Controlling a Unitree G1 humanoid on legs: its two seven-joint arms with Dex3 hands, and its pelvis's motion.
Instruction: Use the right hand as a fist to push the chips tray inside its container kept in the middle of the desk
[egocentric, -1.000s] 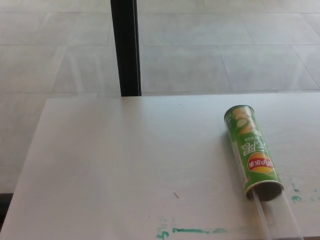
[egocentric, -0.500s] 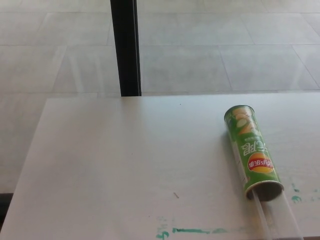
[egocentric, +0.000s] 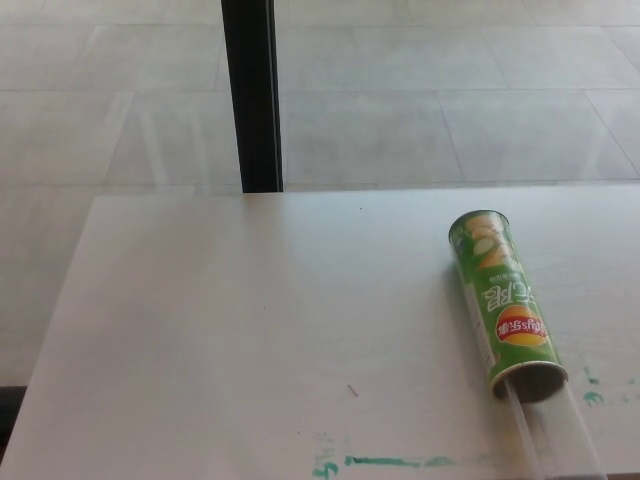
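One container: a green chips can (egocentric: 505, 303) lies on its side on the white desk (egocentric: 250, 330), toward the desk's right edge and reaching down toward its near edge.
Can direction: closed end toward the far edge, open mouth toward the near edge, with the body slanted a little so that the mouth sits further right than the closed end.
Can markings: a red and yellow logo near the mouth, white lettering above it, chip pictures at the closed end.
Tray: a clear plastic chips tray (egocentric: 555, 435) sticks out of the can's mouth and runs to the near edge, where the picture cuts it off; its far end sits inside the can.
Desk marks: green smears (egocentric: 385, 462) along the near edge, left of the tray, and smaller green spots (egocentric: 592, 397) right of the can's mouth.
Left hand: out of the head view, so its fingers cannot be judged.
Right hand: likewise out of the head view.
Behind the desk: a black post (egocentric: 252, 95) rises from the pale tiled floor (egocentric: 450, 100) past the far edge.
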